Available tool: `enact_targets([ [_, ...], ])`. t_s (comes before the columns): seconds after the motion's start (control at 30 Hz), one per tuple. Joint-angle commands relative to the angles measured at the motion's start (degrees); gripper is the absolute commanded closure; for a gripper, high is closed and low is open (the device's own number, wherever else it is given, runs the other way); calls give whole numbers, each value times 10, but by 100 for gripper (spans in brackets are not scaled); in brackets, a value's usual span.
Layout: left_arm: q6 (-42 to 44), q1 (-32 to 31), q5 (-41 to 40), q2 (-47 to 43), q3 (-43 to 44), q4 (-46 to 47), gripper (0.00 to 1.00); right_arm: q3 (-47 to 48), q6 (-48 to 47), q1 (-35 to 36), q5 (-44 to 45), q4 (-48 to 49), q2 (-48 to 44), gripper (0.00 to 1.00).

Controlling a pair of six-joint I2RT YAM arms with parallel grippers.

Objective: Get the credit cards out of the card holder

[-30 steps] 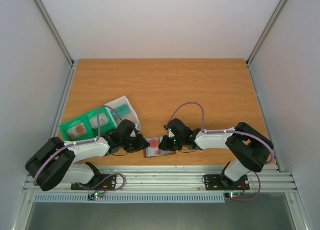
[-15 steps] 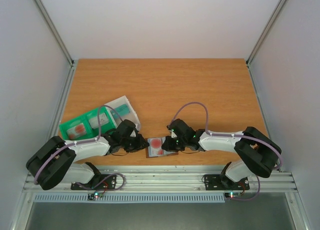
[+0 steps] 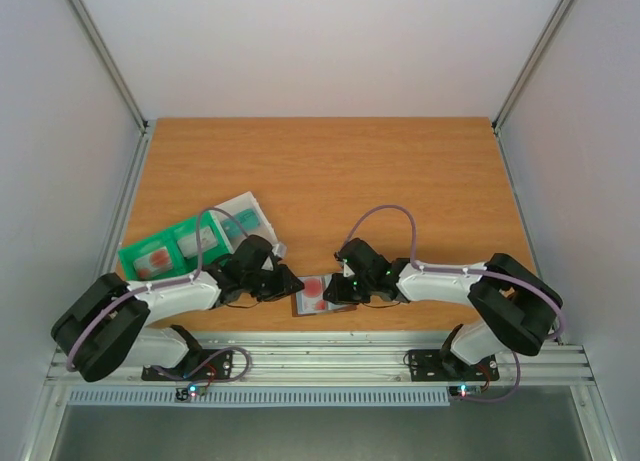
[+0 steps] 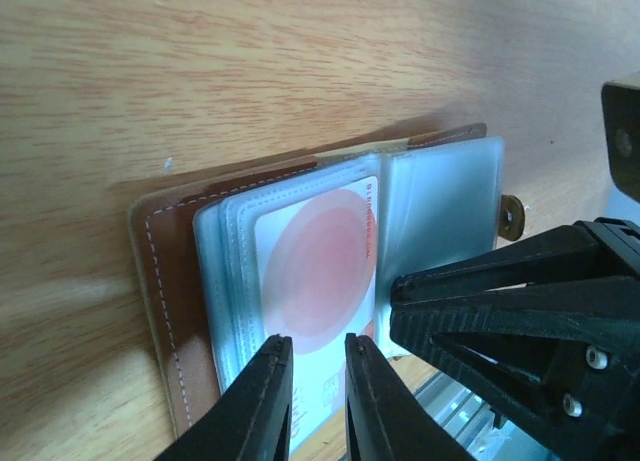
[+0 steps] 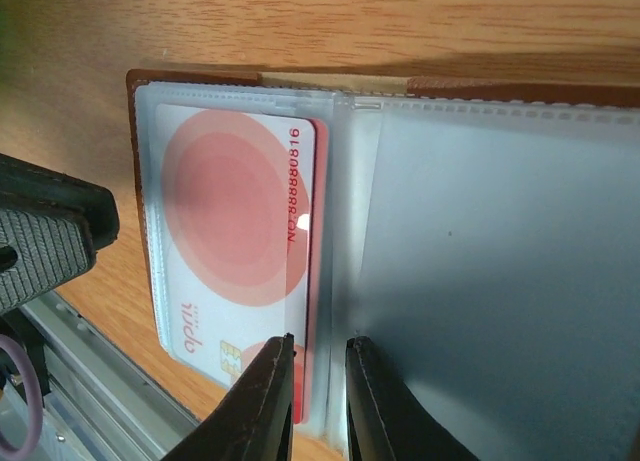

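left gripper (image 4: 318, 346) and right gripper (image 5: 320, 346) at open card holder (image 4: 165, 281), credit card (image 4: 315, 276) inside

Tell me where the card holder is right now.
The card holder lies open on the table near its front edge, middle of the top view, between the left arm's fingers and the right arm's fingers.

Right wrist view's edge cuts off the card holder (image 5: 480, 241).
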Motion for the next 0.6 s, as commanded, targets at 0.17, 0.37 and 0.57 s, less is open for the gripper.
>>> enact_targets([
  [0.17,9,-3,5,36,7,34,93,20,2,4,-2,4,26,82],
  [0.37,13,-4,-1,56,-2,31,94,17,6,4,-8,19,34,81],
  [0.57,13,-4,-16,64,-4,12,94,15,-5,4,11,-2,39,84],
])
